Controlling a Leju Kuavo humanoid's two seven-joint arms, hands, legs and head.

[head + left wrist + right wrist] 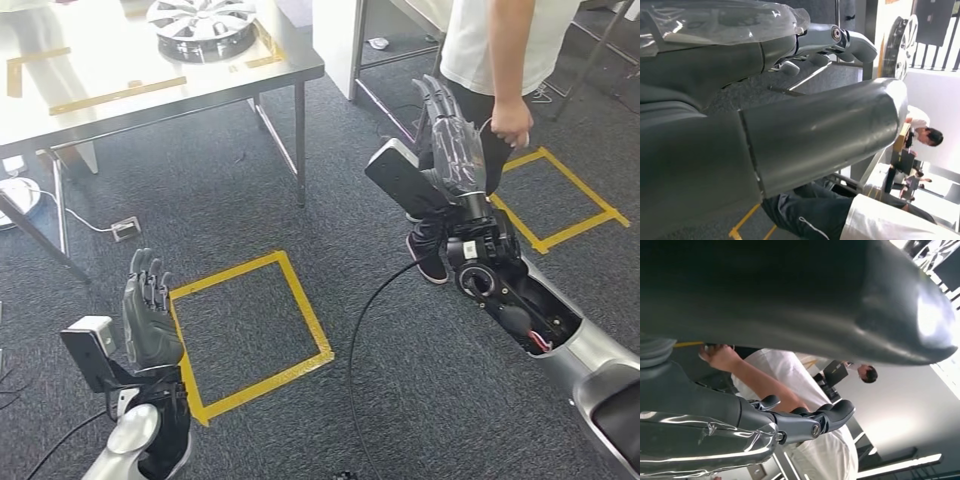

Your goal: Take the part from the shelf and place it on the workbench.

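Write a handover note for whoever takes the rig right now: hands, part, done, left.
Left robot hand: open, holds nothing, fingers up over the carpet beside the yellow tape square.
Right robot hand: open, holds nothing, raised close to a person standing at the right.
Part: a wheel cover lies on the metal table ahead; whether it is the job's part I cannot tell.
Done: cannot tell; the wheel cover may be an earlier placement.
Left: find the shelf, fetch the part if still needed. Mind the person.

No legible text, label, brand, number or sign anywhere
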